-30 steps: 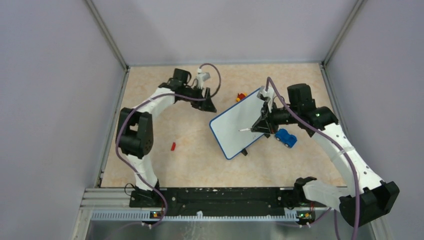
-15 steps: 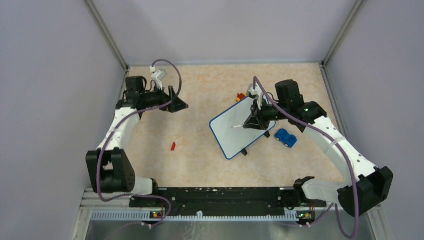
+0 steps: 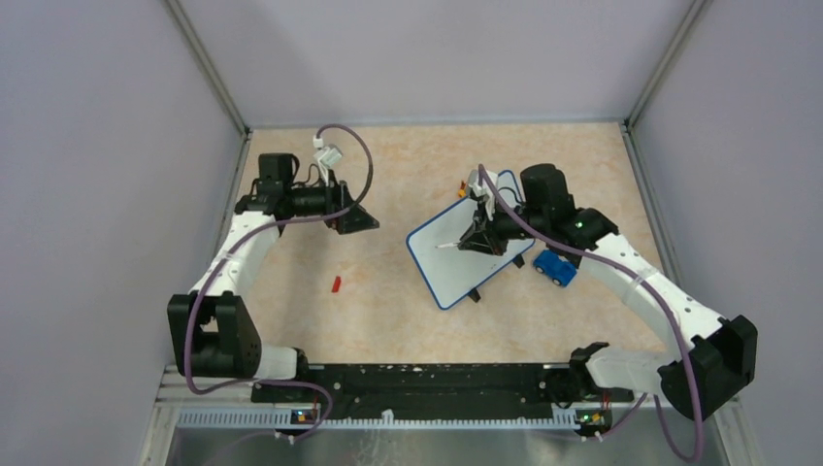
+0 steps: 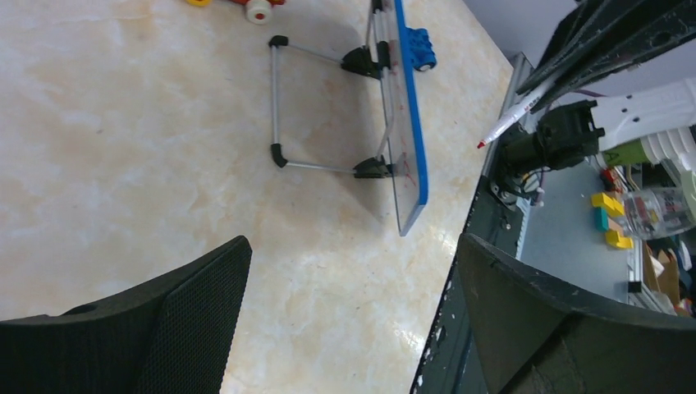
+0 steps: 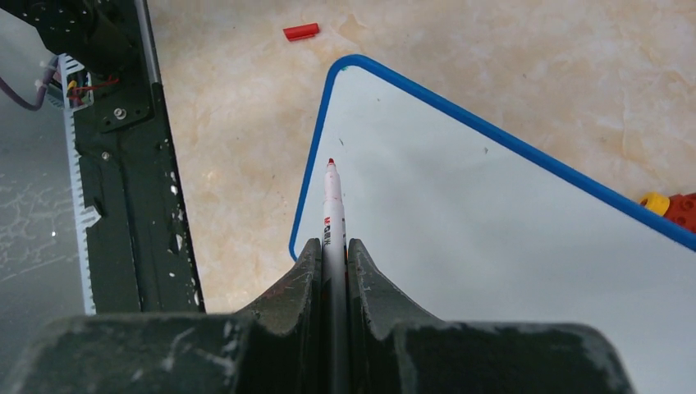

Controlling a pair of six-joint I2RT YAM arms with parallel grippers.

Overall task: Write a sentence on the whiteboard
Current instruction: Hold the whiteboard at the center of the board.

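Note:
The whiteboard (image 3: 444, 264), white with a blue rim, stands tilted on its wire stand right of centre. It fills the right wrist view (image 5: 492, 213) and shows edge-on in the left wrist view (image 4: 408, 107). No red sentence shows on its face. My right gripper (image 3: 476, 238) (image 5: 332, 245) is shut on a white red-tipped marker (image 5: 332, 205) (image 3: 448, 244). The tip sits over the board's near-left part; I cannot tell whether it touches. My left gripper (image 3: 357, 221) (image 4: 353, 254) is open and empty, left of the board, well apart from it.
A red marker cap (image 3: 336, 284) (image 5: 300, 32) lies on the table left of the board. A blue toy car (image 3: 554, 267) sits by the board's right side. A red and yellow toy (image 3: 466, 187) (image 5: 669, 205) lies behind the board. Grey walls enclose the table.
My left arm swung away from the board to the far left, then edged back right. My right gripper moved left across the board with the marker.

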